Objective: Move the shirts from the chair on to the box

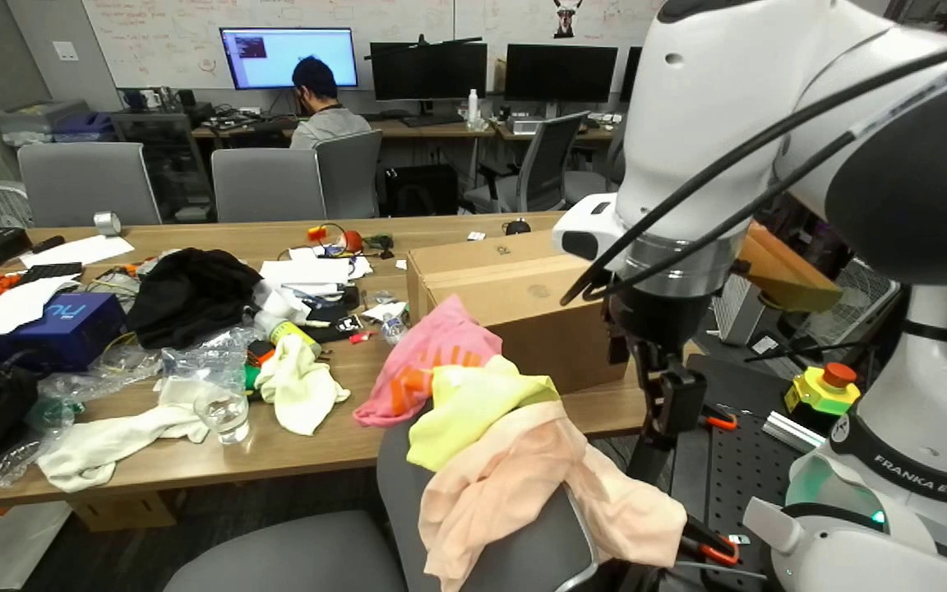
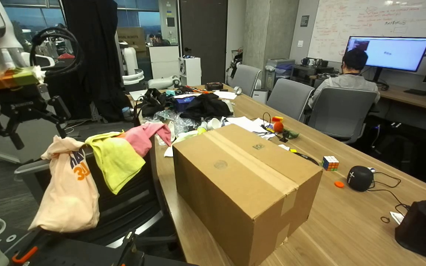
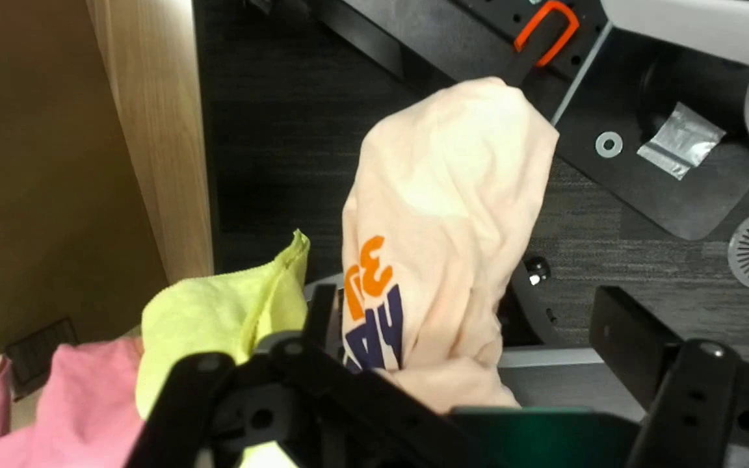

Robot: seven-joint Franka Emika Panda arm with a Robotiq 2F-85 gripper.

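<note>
Three shirts hang over the back of a grey chair [image 1: 401,460]. The peach shirt [image 1: 498,477] with orange and dark blue print [image 2: 68,195] is nearest the robot. The yellow shirt [image 1: 473,403] lies in the middle; it also shows in an exterior view [image 2: 118,159]. The pink shirt [image 1: 432,353] lies farthest, towards the table. The closed cardboard box [image 2: 235,166] stands on the table beside the chair. My gripper [image 2: 41,136] is open and empty just above the peach shirt. In the wrist view, the peach shirt [image 3: 439,195] lies between the spread fingers [image 3: 472,322].
The wooden table [image 2: 346,214] bears a black cloth [image 1: 194,296], pale cloths [image 1: 297,386], a glass [image 1: 223,415], papers and a blue box [image 1: 66,329]. A Rubik's cube [image 2: 330,163] and speakers [image 2: 360,178] stand behind the box. An emergency stop [image 1: 835,378] sits near the robot base.
</note>
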